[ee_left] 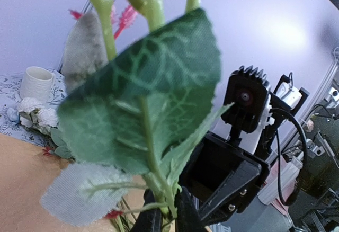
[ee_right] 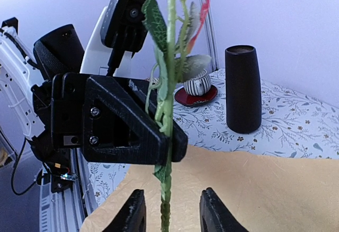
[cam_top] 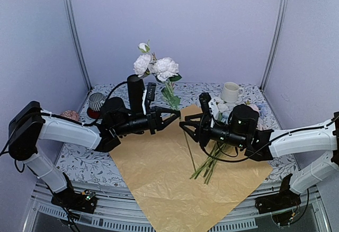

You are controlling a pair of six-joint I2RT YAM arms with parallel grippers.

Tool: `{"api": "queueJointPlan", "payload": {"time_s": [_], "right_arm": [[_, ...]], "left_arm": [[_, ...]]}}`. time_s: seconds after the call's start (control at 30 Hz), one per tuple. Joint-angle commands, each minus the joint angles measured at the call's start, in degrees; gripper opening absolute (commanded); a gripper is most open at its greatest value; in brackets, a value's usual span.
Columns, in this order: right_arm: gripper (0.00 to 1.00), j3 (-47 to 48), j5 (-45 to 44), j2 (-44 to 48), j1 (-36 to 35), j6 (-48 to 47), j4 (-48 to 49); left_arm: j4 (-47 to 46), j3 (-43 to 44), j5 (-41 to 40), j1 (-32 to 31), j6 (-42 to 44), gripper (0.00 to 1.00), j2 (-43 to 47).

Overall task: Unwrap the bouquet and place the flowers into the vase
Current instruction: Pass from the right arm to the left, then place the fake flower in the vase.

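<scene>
Left end effector (cam_top: 172, 113) is clamped on the white-bloomed stem (cam_top: 164, 69), partway down, below the big green leaf (ee_left: 151, 110). In the left wrist view the fingers (ee_left: 151, 222) pinch the stem at the bottom edge of the frame. In the right wrist view the same black fingers are closed across the stem (ee_right: 170, 57), which stands about upright.

Right end effector (cam_top: 185, 125) faces the left one, tips close together over the paper (cam_top: 175, 184). Its jaws are parted. The stem's lower part runs between the two fingers (ee_right: 133, 213) without touching either.

The white blooms sit high, above and just right of the vase (cam_top: 136, 93) in the top view. The stem is not in the vase. Its lower end hangs down over the paper.

The vase is upright on the surface (cam_top: 79, 160), behind the left end effector and just off the paper's far-left edge. Nothing shows inside it from here.

The paper is spread flat, tan, crinkled, with its near corner hanging over the front edge. The rest of the flowers (cam_top: 211, 163) lie on its right side under the right arm, green stems toward the near edge, pale heads toward the mug (cam_top: 230, 91).

The striped object on a red base (cam_top: 96, 103) stands at far left, apart from the vase.
</scene>
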State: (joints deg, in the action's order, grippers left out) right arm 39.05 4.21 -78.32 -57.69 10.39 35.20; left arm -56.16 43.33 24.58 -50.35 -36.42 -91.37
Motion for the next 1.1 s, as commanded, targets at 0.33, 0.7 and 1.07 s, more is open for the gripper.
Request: {"api": "queueJointPlan", "payload": {"time_s": [0.33, 0.7, 1.07], "right_arm": [[0.8, -7.85, -3.53, 12.2, 5.77, -0.11, 0.76], [0.99, -3.58, -7.79, 13.27, 7.33, -9.55, -3.97], [0.99, -14.8, -15.41, 5.99, 7.29, -15.61, 16.05]], "left_arm": [[12.32, -4.39, -4.58, 8.24, 6.39, 0.07, 12.75], [30.76, 3.63, -10.56, 18.56, 14.6, 0.05, 23.25], [36.14, 16.03, -10.02, 30.23, 14.43, 0.04, 23.75]]}}
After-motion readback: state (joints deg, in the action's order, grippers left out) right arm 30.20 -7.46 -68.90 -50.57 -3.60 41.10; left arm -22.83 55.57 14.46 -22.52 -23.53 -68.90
